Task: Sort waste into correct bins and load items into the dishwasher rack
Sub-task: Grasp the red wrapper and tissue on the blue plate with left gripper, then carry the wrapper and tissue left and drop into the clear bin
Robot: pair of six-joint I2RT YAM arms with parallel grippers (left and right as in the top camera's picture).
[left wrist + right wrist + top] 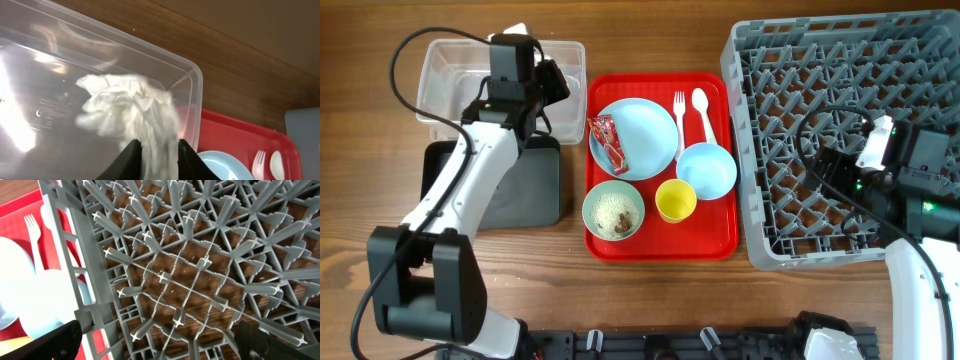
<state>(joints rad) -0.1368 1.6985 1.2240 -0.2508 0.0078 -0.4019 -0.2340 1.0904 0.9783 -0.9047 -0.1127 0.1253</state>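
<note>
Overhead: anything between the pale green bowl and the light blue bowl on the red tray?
Yes. The small yellow cup stands between the pale green bowl and the light blue bowl, on the red tray. The overhead view shows it.

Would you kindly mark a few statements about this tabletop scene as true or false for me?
1. The left tool is shut on the white tissue over the clear tub. True.
2. The red wrapper lies in the clear tub. False: it lies on the light blue plate.
3. No dishes show in the dishwasher rack. True.
4. The fork and spoon stand in the dishwasher rack. False: they lie flat on the red tray.
5. The right tool is shut on the fork. False: it is open and empty over the rack.
</note>
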